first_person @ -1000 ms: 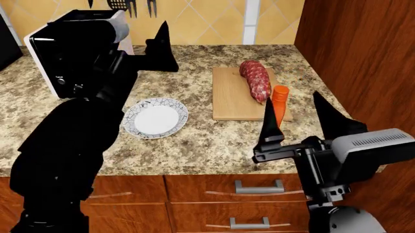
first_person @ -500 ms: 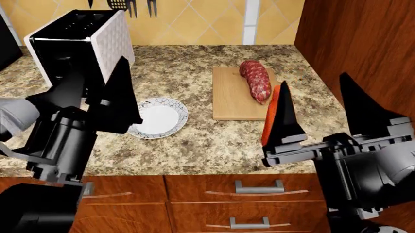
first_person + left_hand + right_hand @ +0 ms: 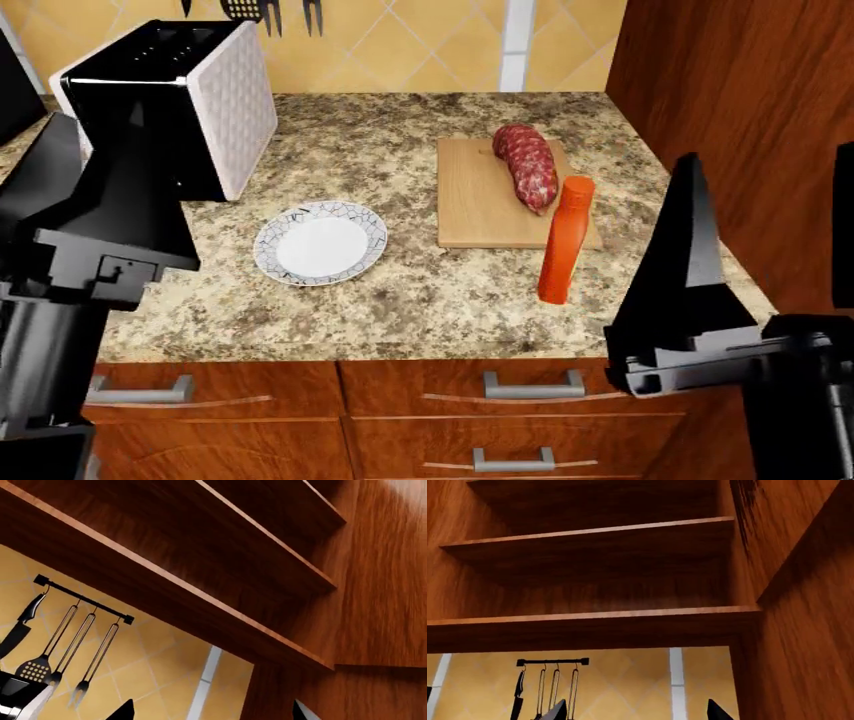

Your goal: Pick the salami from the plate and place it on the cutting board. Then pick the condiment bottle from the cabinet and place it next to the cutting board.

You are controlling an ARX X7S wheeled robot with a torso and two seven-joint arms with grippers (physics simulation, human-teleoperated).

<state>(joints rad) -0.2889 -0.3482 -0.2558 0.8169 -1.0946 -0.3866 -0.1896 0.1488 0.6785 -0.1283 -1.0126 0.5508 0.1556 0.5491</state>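
Both task items sit at goal: salami point(image 3: 526, 166) lies on the cutting board point(image 3: 481, 200), condiment bottle point(image 3: 563, 240) upright on the table point(image 3: 400, 290) just in front of the board's near right corner. Plate point(image 3: 320, 243) bare. Left pincer point(image 3: 210, 711) and right pincer point(image 3: 635, 710) gape wide, holding nothing, aimed at the cabinet shelves point(image 3: 594, 615), judged clear of the work.

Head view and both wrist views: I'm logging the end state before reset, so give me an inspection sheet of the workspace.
Surface: granite countertop, drawers below.
Job's things: salami lies on the cutting board; condiment bottle stands upright on the counter at the board's near right corner; plate bare.
Clutter: toaster at back left.
Grippers: left gripper and right gripper both have jaws apart, holding nothing, aimed up at the cabinet.
Cables: nothing seen.
Surroundings: wooden cabinet shelves, bare where visible; utensil rail on the tiled wall.
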